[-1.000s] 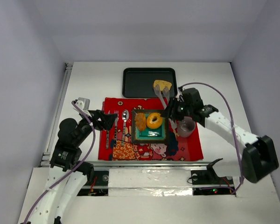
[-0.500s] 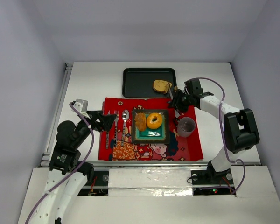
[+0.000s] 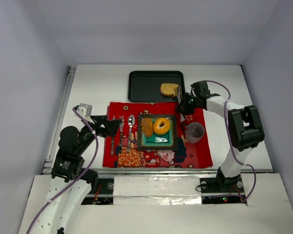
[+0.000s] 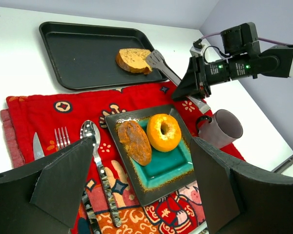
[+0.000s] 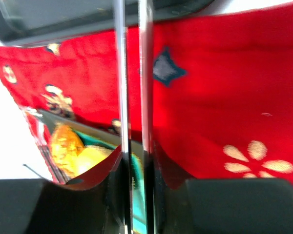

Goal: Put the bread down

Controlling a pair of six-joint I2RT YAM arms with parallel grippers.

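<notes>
Right end effector (image 3: 185, 103) grips tongs (image 4: 168, 74) on the toast (image 4: 131, 59).
Ahead of it, toast may slip if the squeeze is weak; left end effector (image 3: 113, 127) is wide.

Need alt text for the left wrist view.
The right gripper holds metal tongs with their tips at the toast slice on a black tray. Nearer, a roll and doughnut sit on a teal plate over a red cloth.
</notes>
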